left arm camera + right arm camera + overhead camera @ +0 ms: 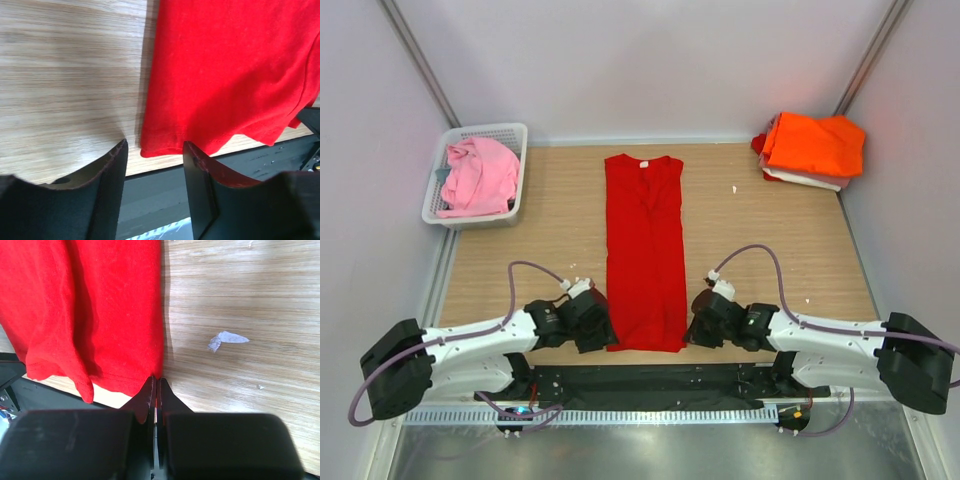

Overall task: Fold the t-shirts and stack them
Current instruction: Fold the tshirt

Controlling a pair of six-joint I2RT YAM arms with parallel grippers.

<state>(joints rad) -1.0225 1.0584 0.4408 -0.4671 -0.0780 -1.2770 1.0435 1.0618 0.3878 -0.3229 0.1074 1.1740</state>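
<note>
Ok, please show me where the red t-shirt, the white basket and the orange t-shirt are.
red t-shirt (643,260): top external view, middle of its folded body.
white basket (490,129): top external view, far rim.
orange t-shirt (815,145): top external view, its top surface, on the stack.

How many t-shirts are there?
at least 6: a red cloth t-shirt flat mid-table, a crumpled pink one in the white plastic basket, a folded orange one far right on top of a red, a pink and a white one; others may hide beneath.
</note>
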